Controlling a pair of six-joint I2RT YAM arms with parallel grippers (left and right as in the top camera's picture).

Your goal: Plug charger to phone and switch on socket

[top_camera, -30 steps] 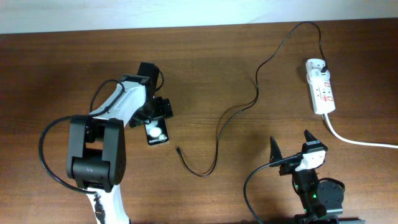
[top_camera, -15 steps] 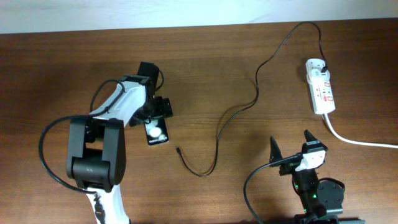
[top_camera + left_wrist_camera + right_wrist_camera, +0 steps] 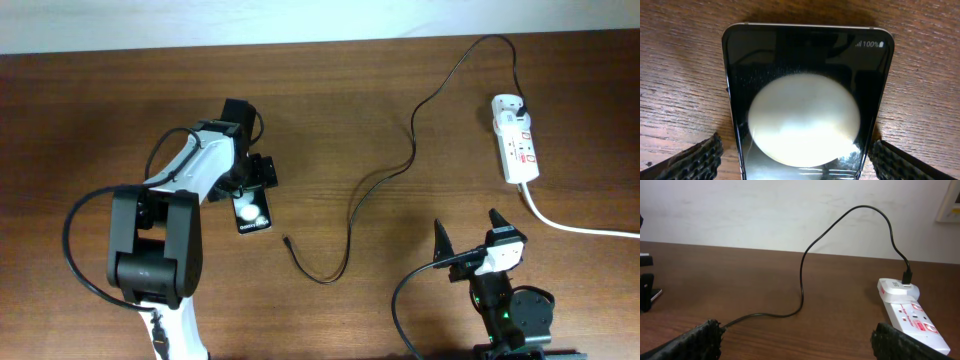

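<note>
The phone [image 3: 250, 213] lies flat on the table, its glossy screen showing a big white spot [image 3: 805, 120]. My left gripper [image 3: 252, 178] is open, its two fingers straddling the phone's middle with a small gap on each side [image 3: 800, 162]. The charger cable [image 3: 400, 165] runs from its plug in the socket [image 3: 516, 150] across the table to its loose tiny connector [image 3: 287, 239], right of the phone. My right gripper [image 3: 468, 240] is open and empty at the front, with the cable [image 3: 802, 280] and socket [image 3: 910, 320] ahead of it.
The socket's thick white cord [image 3: 580, 226] trails off to the right edge. A pale wall [image 3: 765, 210] stands behind the table's far edge.
</note>
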